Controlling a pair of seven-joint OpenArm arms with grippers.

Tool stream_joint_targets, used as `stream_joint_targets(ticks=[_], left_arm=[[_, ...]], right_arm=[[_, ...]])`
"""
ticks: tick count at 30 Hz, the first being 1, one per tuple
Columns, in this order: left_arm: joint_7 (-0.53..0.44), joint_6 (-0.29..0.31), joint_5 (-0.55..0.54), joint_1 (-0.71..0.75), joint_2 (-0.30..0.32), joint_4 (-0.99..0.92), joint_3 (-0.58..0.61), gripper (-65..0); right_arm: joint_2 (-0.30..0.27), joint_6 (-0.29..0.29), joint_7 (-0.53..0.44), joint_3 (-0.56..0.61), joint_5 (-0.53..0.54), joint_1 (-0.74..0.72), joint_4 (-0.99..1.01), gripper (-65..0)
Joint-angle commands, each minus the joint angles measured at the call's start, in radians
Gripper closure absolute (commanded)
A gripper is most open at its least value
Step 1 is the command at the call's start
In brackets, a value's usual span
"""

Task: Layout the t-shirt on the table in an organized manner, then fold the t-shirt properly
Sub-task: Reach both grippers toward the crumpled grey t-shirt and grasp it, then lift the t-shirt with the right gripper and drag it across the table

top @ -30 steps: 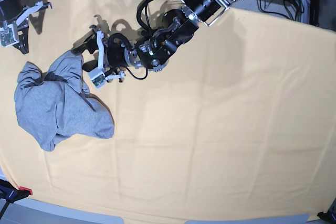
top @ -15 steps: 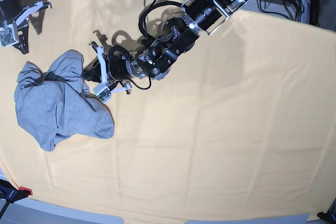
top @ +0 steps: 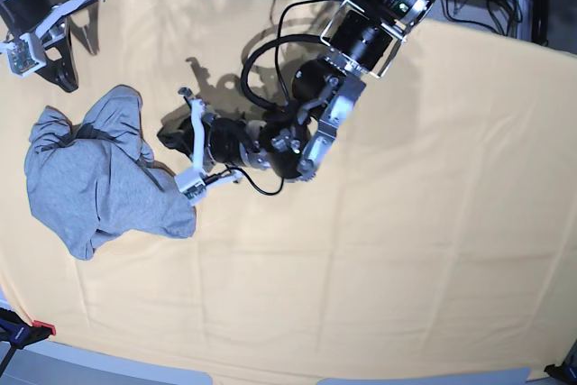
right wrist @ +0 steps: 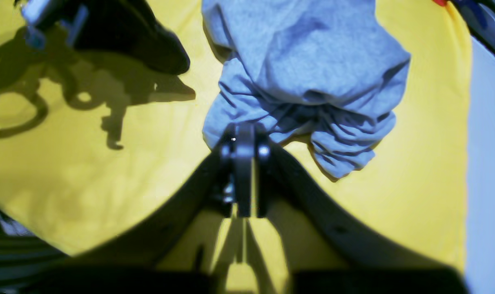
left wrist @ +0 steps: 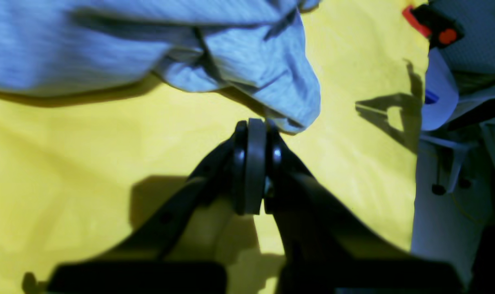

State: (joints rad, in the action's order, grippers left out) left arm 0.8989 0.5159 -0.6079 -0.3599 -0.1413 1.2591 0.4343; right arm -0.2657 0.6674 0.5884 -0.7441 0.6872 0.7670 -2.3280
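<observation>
The left end effector (top: 177,156), open a second ago, now sits pinched together lower along the t-shirt (top: 99,173), while the right end effector (top: 41,38) shifts rightward.

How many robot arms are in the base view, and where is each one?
2. The left arm's claw is at the right edge of the crumpled t-shirt; the right arm's claw is at the table's far left corner.

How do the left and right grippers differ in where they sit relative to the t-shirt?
The left gripper is well above the table beside the t-shirt's edge, jaws shut; the right gripper sits apart from it, near the table's corner. The left arm stretches far across; the right barely enters. Both point toward the shirt.
</observation>
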Motion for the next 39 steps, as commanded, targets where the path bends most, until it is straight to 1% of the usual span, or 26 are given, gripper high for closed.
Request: stream_joint_targets(ticks=[1,2,3,4,5,7,9,10,11,13,15,18,20,22,25,27,29,35,36,39], left_arm=[[0.004,0.020,-0.048,-0.024,-0.016,0.027,-0.027,0.0],[0.037,0.037,-0.075,-0.023,-0.016,0.034,-0.054,0.0],[0.070,0.053,-0.108,-0.024,-0.016,0.037,-0.081,0.0],[0.103,0.070,-0.149,-0.025,-0.016,0.041,-0.109,-2.2],[0.137,0.082,-0.190,-0.026,-0.016,0.043,-0.137,-6.8],[0.208,0.103,-0.265,-0.032,-0.016,0.044,-0.190,-17.4],[0.287,0.132,-0.327,-0.043,0.001,0.045,-0.245,-27.6],[0.325,0.148,-0.357,-0.049,0.012,0.044,-0.272,-31.2],[0.359,0.153,-0.383,-0.055,0.024,0.045,-0.299,-32.9],[0.406,0.154,-0.432,-0.068,0.054,0.044,-0.347,-33.1],[0.423,0.154,-0.479,-0.073,0.099,0.045,-0.385,-33.0],[0.459,0.155,-0.604,-0.073,0.176,0.047,-0.435,-33.0],[0.495,0.175,-0.666,-0.073,0.213,0.052,-0.465,-33.0],[0.497,0.182,-0.713,-0.073,0.244,0.058,-0.483,-33.0],[0.497,0.182,-0.778,-0.073,0.295,0.072,-0.485,-33.0],[0.497,0.182,-0.805,-0.073,0.331,0.089,-0.485,-33.0],[0.497,0.182,-0.819,-0.073,0.367,0.109,-0.485,-33.0],[0.497,0.182,-0.820,-0.073,0.447,0.168,-0.485,-32.9],[0.497,0.182,-0.820,-0.073,0.458,0.168,-0.485,-33.0],[0.497,0.182,-0.819,-0.072,0.488,0.168,-0.485,-32.9]], right_arm=[[-0.012,0.006,-0.023,0.000,0.040,0.005,-0.012,-19.6],[-0.012,0.006,-0.019,0.012,0.050,0.003,-0.012,-26.6],[-0.012,0.006,-0.016,0.034,0.048,-0.002,-0.012,-31.5],[-0.012,0.006,-0.010,0.066,0.038,-0.007,-0.012,-34.2],[-0.012,0.006,0.004,0.107,0.032,-0.014,-0.011,-34.8],[-0.012,-0.010,0.005,0.198,-0.040,-0.026,-0.003,-34.7],[-0.012,-0.058,0.002,0.279,-0.137,-0.051,0.010,-34.7],[-0.012,-0.085,-0.006,0.309,-0.189,-0.068,0.018,-34.7],[-0.012,-0.109,-0.016,0.332,-0.235,-0.086,0.027,-34.7],[-0.012,-0.156,-0.025,0.354,-0.298,-0.119,0.047,-34.7],[-0.012,-0.178,-0.025,0.358,-0.298,-0.140,0.074,-34.7],[-0.012,-0.164,-0.024,0.358,-0.264,-0.169,0.141,-34.7],[-0.013,-0.152,-0.024,0.358,-0.252,-0.199,0.194,-34.7],[-0.015,-0.143,-0.024,0.358,-0.232,-0.233,0.250,-34.7],[-0.014,-0.103,-0.021,0.360,-0.196,-0.286,0.325,-34.7],[-0.014,-0.099,-0.016,0.373,-0.196,-0.316,0.367,-34.7],[-0.015,-0.103,-0.016,0.397,-0.227,-0.346,0.418,-34.7],[-0.017,-0.157,-0.016,0.478,-0.332,-0.448,0.549,-34.3],[-0.017,-0.169,-0.017,0.487,-0.352,-0.462,0.556,-32.6],[-0.017,-0.182,-0.017,0.496,-0.396,-0.489,0.557,-24.2]])
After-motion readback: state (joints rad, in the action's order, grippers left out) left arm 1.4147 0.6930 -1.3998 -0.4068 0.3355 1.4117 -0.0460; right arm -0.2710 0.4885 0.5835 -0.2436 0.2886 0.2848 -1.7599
